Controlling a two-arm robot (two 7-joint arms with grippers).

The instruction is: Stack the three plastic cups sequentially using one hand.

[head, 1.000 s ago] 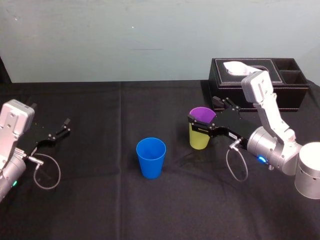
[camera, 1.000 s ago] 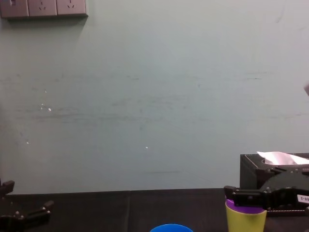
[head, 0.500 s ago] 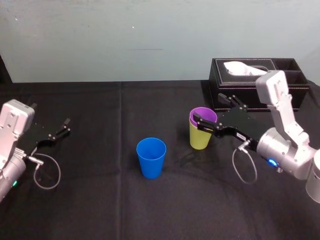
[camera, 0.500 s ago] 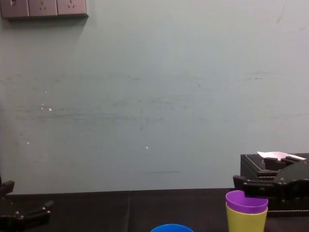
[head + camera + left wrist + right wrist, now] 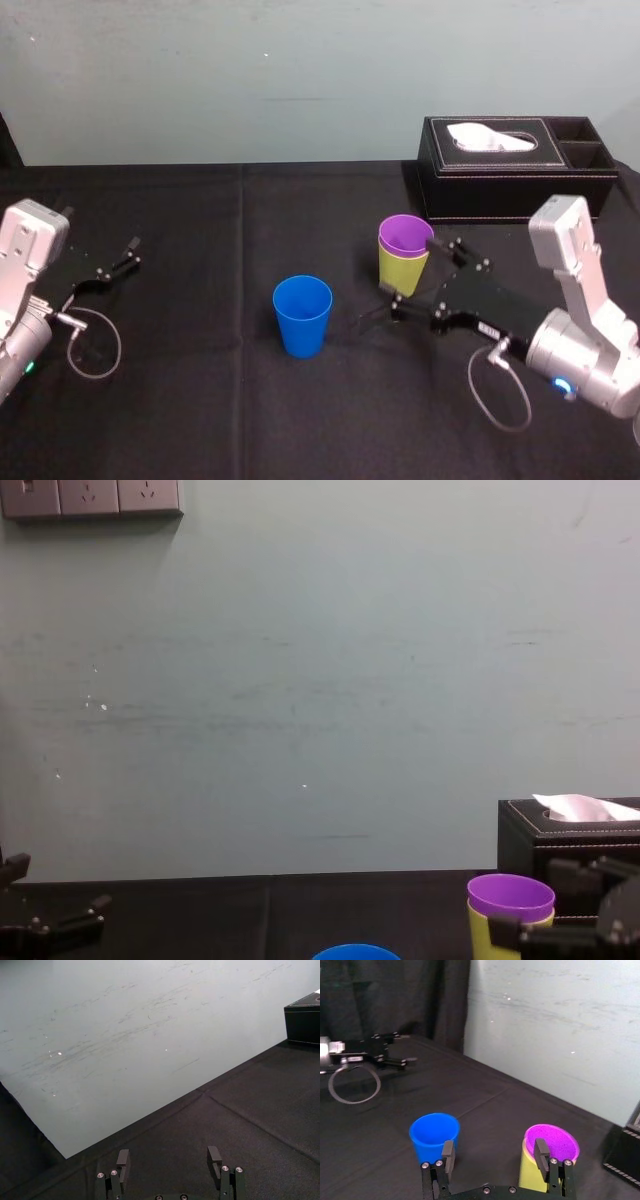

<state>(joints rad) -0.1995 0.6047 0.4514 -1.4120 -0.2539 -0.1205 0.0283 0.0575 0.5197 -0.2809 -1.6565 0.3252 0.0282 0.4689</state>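
my right hand (image 5: 494,1143) gapes open just beside the 2 nested cups (image 5: 405,236); a careless swing could topple them.

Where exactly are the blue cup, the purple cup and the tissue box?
blue cup (image 5: 302,325): head view, front wall.
purple cup (image 5: 405,236): head view, inside its open mouth.
tissue box (image 5: 500,195): head view, front wall.
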